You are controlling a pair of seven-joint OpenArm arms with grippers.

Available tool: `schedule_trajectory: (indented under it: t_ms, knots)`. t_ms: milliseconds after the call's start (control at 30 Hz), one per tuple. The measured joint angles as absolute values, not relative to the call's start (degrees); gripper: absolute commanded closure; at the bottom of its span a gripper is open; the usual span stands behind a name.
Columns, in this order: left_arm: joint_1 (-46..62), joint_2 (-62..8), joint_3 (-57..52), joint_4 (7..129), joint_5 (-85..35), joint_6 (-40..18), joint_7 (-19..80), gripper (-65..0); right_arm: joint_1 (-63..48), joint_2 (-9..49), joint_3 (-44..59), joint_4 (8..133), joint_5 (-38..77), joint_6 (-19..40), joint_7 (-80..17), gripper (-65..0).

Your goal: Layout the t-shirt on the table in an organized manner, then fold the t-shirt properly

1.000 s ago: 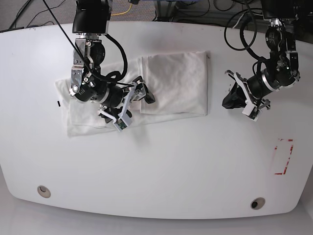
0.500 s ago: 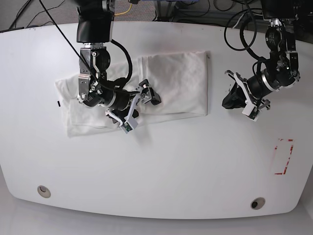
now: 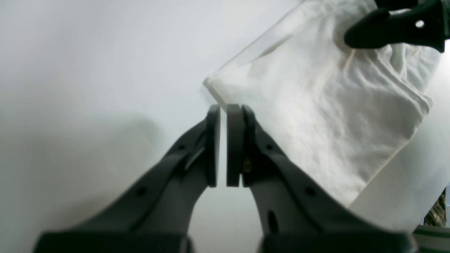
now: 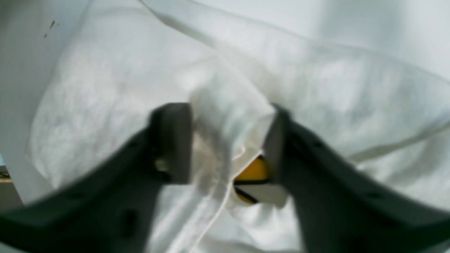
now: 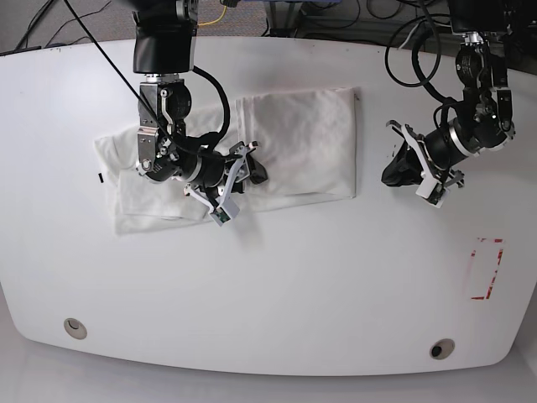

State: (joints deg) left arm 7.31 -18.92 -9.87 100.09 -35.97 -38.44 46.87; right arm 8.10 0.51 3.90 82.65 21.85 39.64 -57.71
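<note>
The white t-shirt (image 5: 298, 143) lies partly folded on the table (image 5: 294, 285), at its upper left-centre. My right gripper (image 5: 242, 178) sits on the shirt's lower middle edge. In the right wrist view the right gripper (image 4: 228, 140) is closing on a raised fold of the t-shirt (image 4: 316, 88), and a bit of yellow print (image 4: 253, 171) shows under the fold. My left gripper (image 5: 394, 175) hovers to the right of the shirt, apart from it. The left gripper (image 3: 223, 109) is shut with nothing between its fingers, just off a corner of the t-shirt (image 3: 316, 105).
A red tape rectangle (image 5: 485, 269) marks the table at the right. Two round grommet holes (image 5: 75, 327) (image 5: 441, 348) sit near the front edge. Cables hang behind the back edge.
My right gripper shifted slightly right along the shirt's lower edge and its jaws began closing on a fold of cloth. The left arm stayed still.
</note>
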Motion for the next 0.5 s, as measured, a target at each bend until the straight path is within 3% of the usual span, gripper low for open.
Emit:
schedule_trajectory:
  t_ms: [500]
  knots:
    - [7.31, -18.92, -9.87, 100.12, -35.97, -38.44, 46.89, -1.8, 9.13, 0.47, 3.75, 88.07, 22.13, 39.68, -60.12, -4.8]
